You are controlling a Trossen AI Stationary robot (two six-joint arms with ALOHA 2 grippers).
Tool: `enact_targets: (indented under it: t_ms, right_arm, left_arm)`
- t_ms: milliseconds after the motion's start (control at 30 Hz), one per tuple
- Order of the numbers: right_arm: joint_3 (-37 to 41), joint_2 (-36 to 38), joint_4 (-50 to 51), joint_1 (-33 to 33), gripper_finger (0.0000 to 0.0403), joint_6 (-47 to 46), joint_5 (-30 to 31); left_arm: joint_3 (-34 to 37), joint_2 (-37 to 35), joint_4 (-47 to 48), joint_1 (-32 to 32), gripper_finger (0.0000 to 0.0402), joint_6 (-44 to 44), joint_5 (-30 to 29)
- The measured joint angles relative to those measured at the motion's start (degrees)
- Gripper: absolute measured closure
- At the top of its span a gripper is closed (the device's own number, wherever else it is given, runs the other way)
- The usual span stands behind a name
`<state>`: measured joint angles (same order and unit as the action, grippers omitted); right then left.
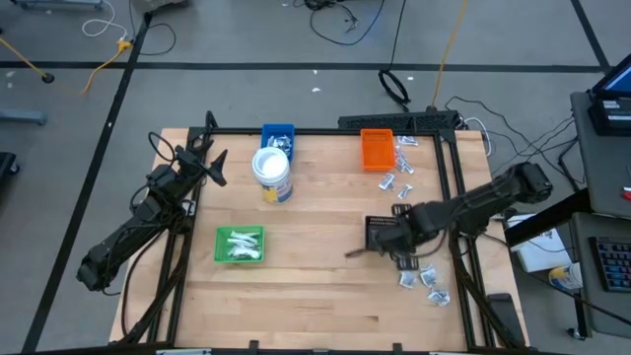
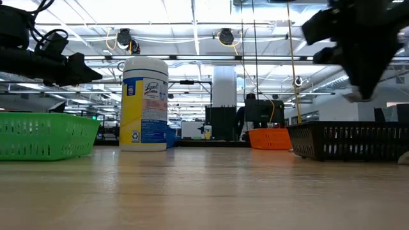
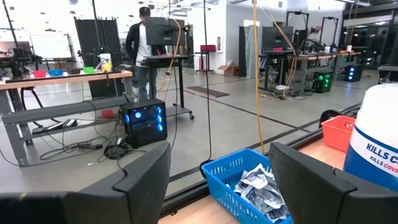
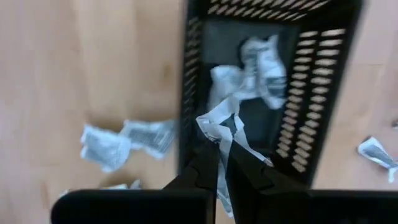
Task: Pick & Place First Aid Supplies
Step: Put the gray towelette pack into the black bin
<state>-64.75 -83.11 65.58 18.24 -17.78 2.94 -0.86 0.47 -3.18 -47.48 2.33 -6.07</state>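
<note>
Right gripper [image 4: 222, 144] pinches a white packet [image 4: 214, 121] above the black tray [image 4: 311, 93]; seemingly not touching.

Place: we see a robotics lab.
Evidence: workbenches [image 3: 62, 78], a lit computer tower [image 3: 142, 121], floor cables [image 1: 345, 20], a standing person [image 3: 142, 50].
</note>
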Motion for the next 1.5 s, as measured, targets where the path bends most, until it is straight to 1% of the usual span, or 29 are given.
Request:
enact_targets:
  t_ms: [133,300,600,700,867,1000,1200,1300,1400,1500]
  right_arm:
    - [0.25,0.14,-0.42,-4.96,0.0391,1.16,0.02]
    - [4.6,0.05,-3.43,-8.36,0.0391,1.57,0.05]
    - [12.99,0.05,-13.06,-8.9,0.0391,1.59,0.02]
    - [14.54,0.05,-15.36,-8.9,0.0391,1.57,0.02]
    - [15.19,0.05,-15.69,-8.9,0.0379,1.57,0.0]
    - [14.82,0.07,-15.65,-8.9,0.0353,1.57,0.0]
    - [14.8,0.07,-15.41,-8.9,0.0276,-1.16,0.02]
    - [14.78,0.09,-15.34,-8.9,0.0243,-2.02,-0.15]
    - [14.02,0.5,-13.79,-8.9,0.0224,-2.87,-0.18]
    - [12.1,1.52,-11.02,-8.9,0.0219,-4.37,-0.07]
  left_arm:
    - [0.0,0.0,0.0,0.0,0.0128,0.0,0.0]
    - [0.0,0.01,0.0,-0.02,0.0128,0.0,-0.01]
    - [0.0,0.01,0.0,0.0,0.0128,0.0,0.0]
    - [0.0,0.0,0.0,-0.02,0.0128,0.0,0.0]
    - [0.0,0.0,0.0,0.0,0.0128,0.0,0.0]
    - [0.0,0.01,0.0,-0.02,0.0128,0.0,0.0]
    - [0.0,0.01,0.0,0.0,0.0128,0.0,0.0]
    - [0.0,0.0,0.0,0.0,0.0128,0.0,0.0]
    - [0.0,0.01,0.0,-0.01,0.0128,0.0,0.0]
    - [0.0,0.0,0.0,-0.01,0.0128,0.0,0.0]
